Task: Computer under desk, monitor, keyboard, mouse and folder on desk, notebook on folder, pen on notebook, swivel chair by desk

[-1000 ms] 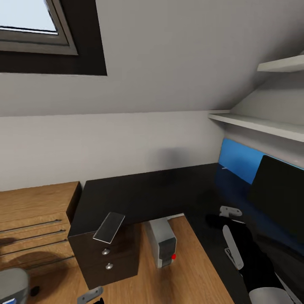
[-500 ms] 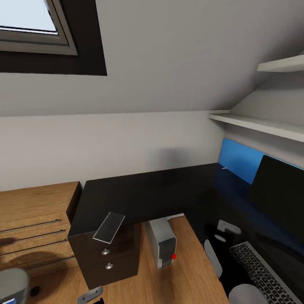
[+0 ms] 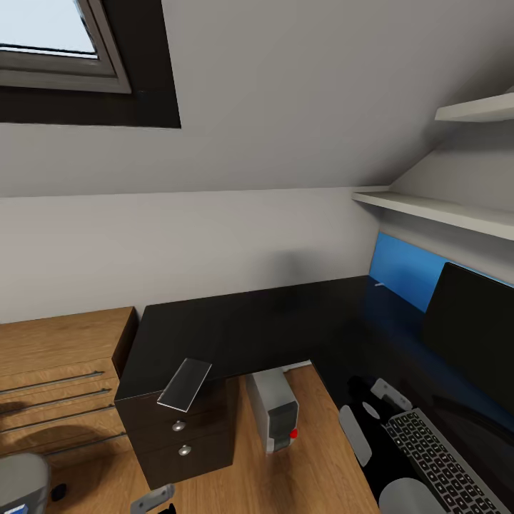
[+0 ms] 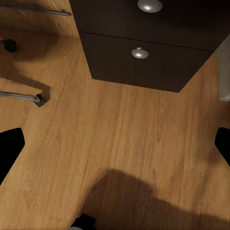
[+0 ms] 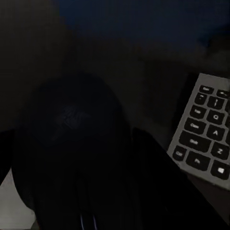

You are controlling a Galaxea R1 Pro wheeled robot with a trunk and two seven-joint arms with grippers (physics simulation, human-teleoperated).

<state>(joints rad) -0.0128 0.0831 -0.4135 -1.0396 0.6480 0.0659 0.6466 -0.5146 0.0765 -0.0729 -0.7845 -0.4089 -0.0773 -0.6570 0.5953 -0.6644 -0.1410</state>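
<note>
Skylight window [image 3: 50, 39] with a grey frame at far left, set in a sloped white wall [image 3: 285, 107] above a dark surround. Two white shelves [image 3: 457, 210] on the right, one above the other. Blue wall panel [image 3: 403, 271] just under the lower shelf. Wooden dresser [image 3: 57, 378] with thin metal handles at left. Dark drawer unit [image 3: 182, 435] with two round silver knobs [image 4: 140, 52] standing on the wooden floor [image 4: 115, 143].
</note>
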